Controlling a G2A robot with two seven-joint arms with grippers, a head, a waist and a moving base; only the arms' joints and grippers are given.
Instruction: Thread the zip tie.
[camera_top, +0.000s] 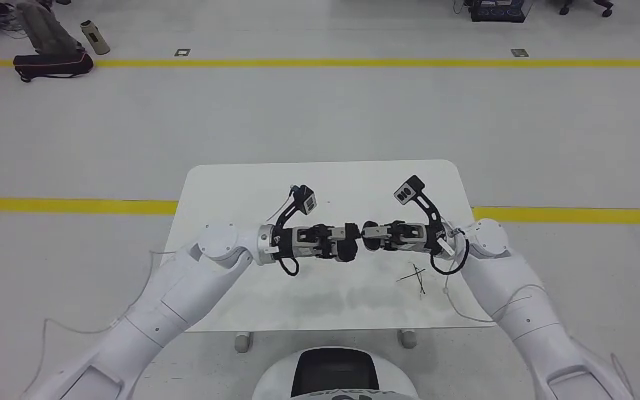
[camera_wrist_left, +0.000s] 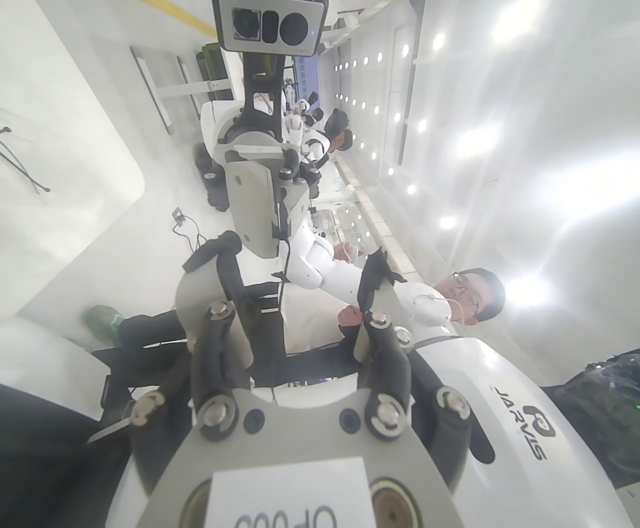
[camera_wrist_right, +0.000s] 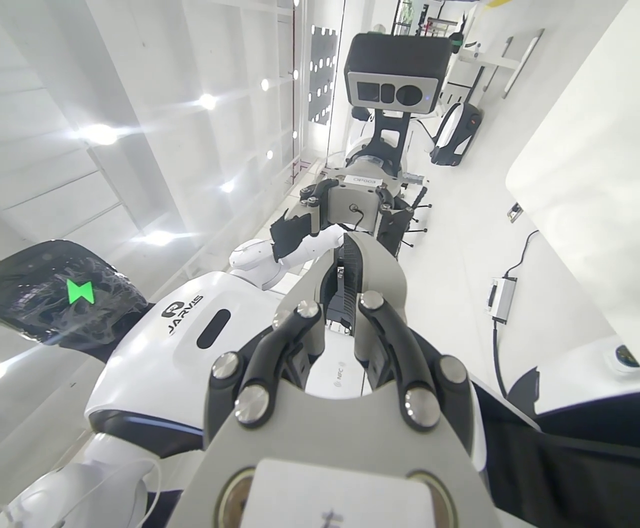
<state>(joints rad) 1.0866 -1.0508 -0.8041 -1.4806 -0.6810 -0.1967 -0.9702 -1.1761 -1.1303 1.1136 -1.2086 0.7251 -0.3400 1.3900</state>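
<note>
Black zip ties (camera_top: 415, 277) lie loose on the white bench (camera_top: 250, 190), near the right arm and apart from both grippers, which meet tip to tip above the bench.

Left gripper (camera_wrist_left: 295, 260): jaws spread wide, nothing between them.

Right gripper (camera_wrist_right: 346, 245): jaws pressed together. A thin dark strand sits just off the tips, possibly a tie; cannot confirm.

Judgement: the step in hand is lining up the feed. It wants a firm pinch close to the tail end, the head opening square to it, and the left closing only once the tail sits between its pads.
</note>
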